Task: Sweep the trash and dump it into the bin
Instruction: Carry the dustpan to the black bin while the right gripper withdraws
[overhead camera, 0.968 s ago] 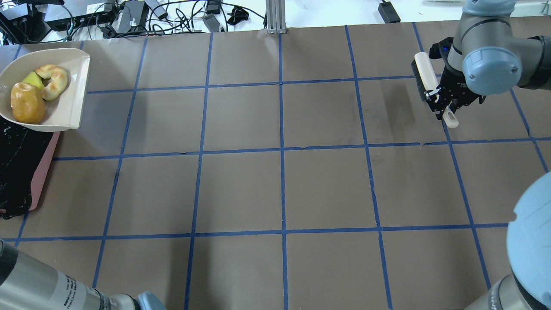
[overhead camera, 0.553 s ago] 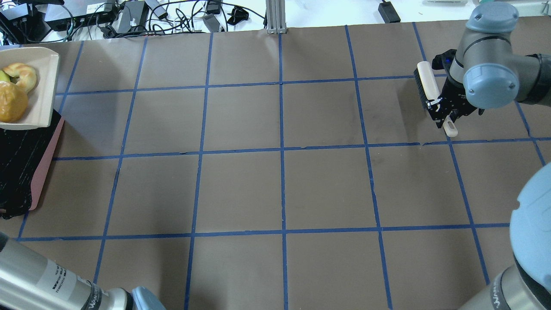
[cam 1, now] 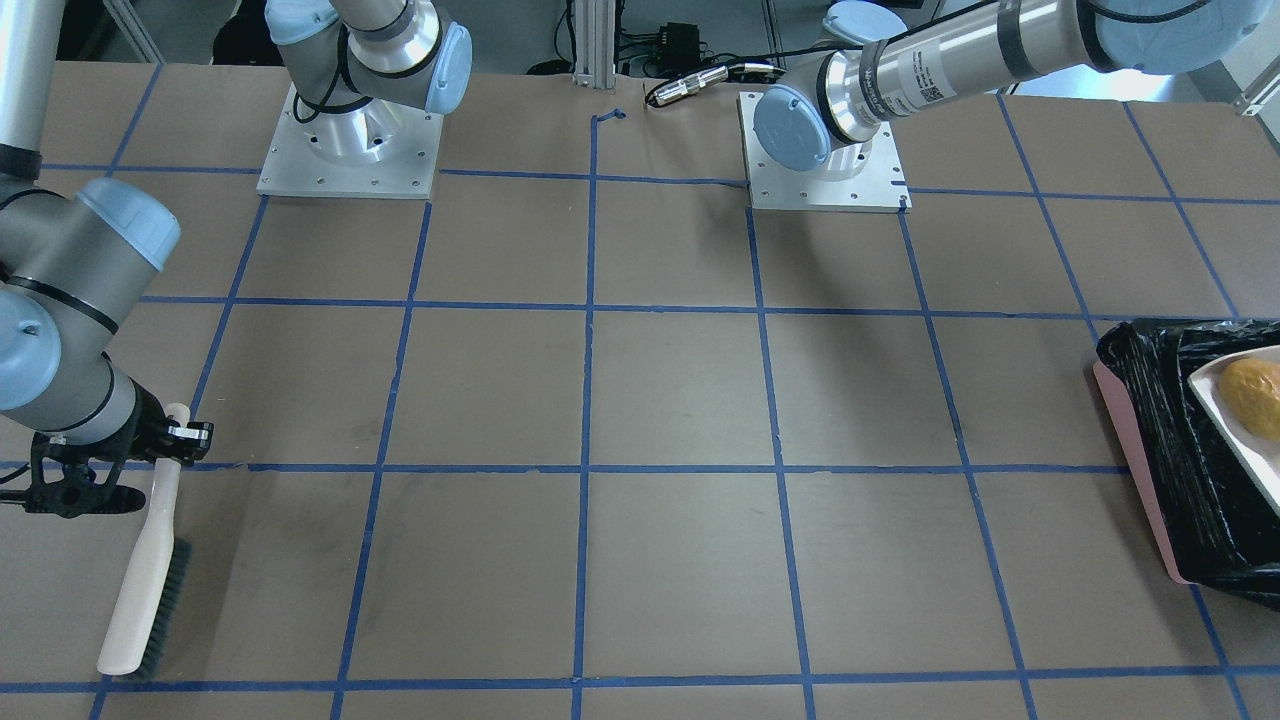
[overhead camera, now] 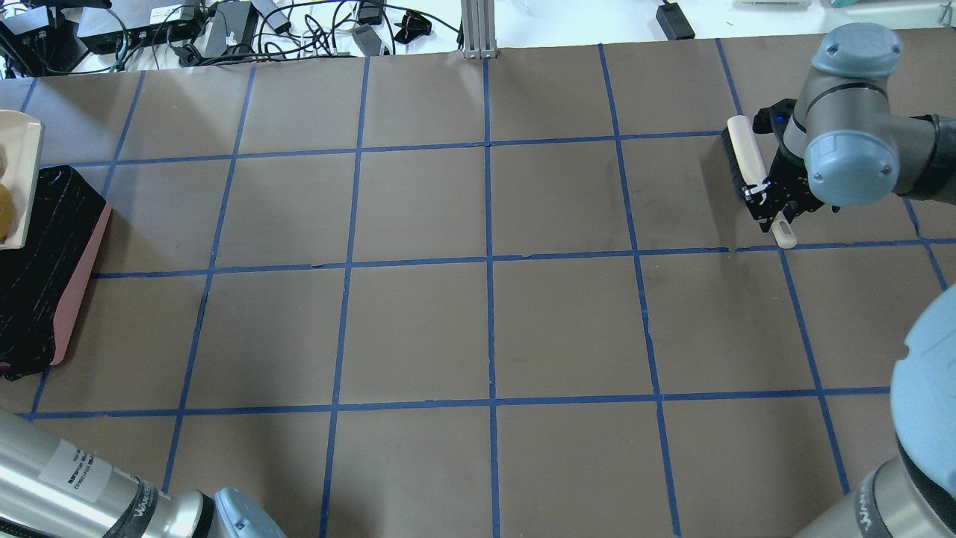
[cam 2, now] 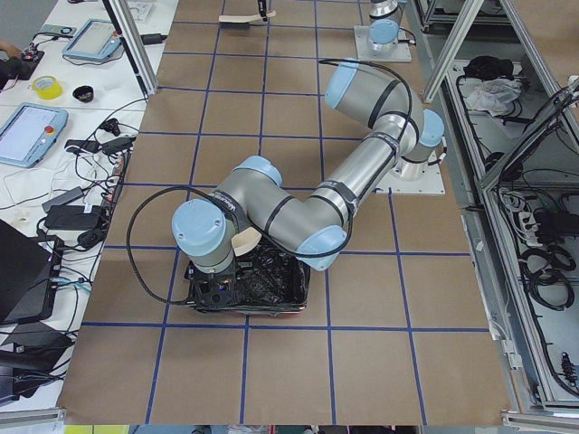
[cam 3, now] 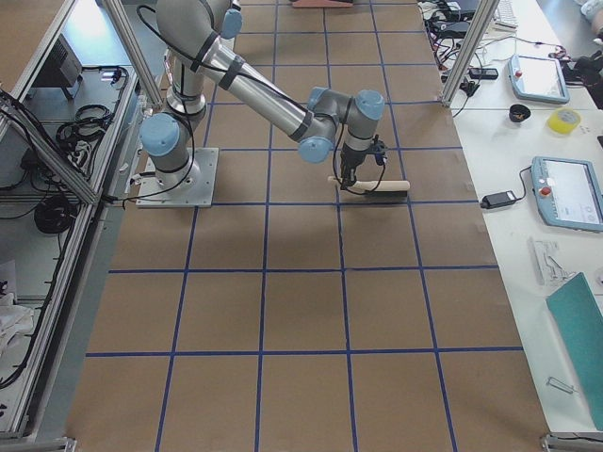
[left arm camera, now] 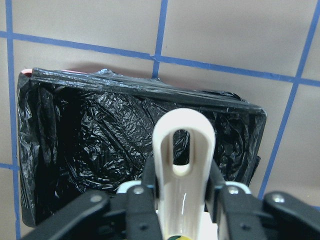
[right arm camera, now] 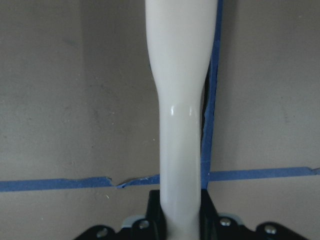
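My left gripper (left arm camera: pixel 182 192) is shut on the looped handle of the beige dustpan (left arm camera: pixel 183 150) and holds it over the bin (left arm camera: pixel 90 145), a pink-sided container (overhead camera: pixel 78 299) lined with a black bag (cam 1: pixel 1160 420). The dustpan (cam 1: pixel 1235 425) carries the golden-brown lump (cam 1: pixel 1255 397). The yellow wedge and the croissant piece are almost out of view. The dustpan sits at the overhead view's left edge (overhead camera: pixel 21 179). My right gripper (overhead camera: pixel 769 203) is shut on a cream brush (overhead camera: pixel 742 149) low over the table at the far right.
The brush (cam 1: pixel 145 580) has dark bristles along one side; its handle fills the right wrist view (right arm camera: pixel 181 100). Cables and power boxes (overhead camera: pixel 224 26) lie beyond the table's far edge. The brown table is marked by blue tape lines (overhead camera: pixel 489 261).
The dustpan with the trash has moved left, over the bin and almost out of the overhead view. My right gripper with the brush has shifted slightly right and toward the robot.
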`<action>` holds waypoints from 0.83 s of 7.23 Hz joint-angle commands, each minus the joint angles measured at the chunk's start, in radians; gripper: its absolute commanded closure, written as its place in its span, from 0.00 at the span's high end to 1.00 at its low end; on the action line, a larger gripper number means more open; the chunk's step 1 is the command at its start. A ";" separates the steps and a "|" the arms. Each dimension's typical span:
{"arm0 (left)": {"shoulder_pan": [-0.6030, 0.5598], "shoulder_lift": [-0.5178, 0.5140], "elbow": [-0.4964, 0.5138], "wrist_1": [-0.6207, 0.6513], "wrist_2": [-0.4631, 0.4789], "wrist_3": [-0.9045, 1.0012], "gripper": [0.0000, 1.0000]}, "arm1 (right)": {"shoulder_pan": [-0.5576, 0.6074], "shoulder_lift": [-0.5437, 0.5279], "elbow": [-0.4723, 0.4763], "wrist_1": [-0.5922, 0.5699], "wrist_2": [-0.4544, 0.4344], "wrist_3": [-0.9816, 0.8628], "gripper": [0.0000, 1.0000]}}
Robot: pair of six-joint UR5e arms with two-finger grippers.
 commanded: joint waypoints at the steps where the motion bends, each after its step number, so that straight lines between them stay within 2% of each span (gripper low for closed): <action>1: 0.048 -0.013 0.006 -0.001 -0.027 0.053 0.00 | -0.001 -0.003 0.009 0.010 0.000 -0.008 0.00; 2: 0.074 -0.014 0.008 0.006 -0.027 0.089 0.00 | -0.001 -0.014 0.019 0.010 -0.002 -0.006 0.00; 4: 0.095 -0.036 -0.004 0.116 -0.015 0.134 0.00 | -0.002 -0.020 0.046 0.005 -0.006 -0.014 0.00; 6: 0.092 -0.022 -0.017 0.222 0.051 0.134 0.00 | -0.004 -0.035 0.051 0.002 -0.012 -0.015 0.00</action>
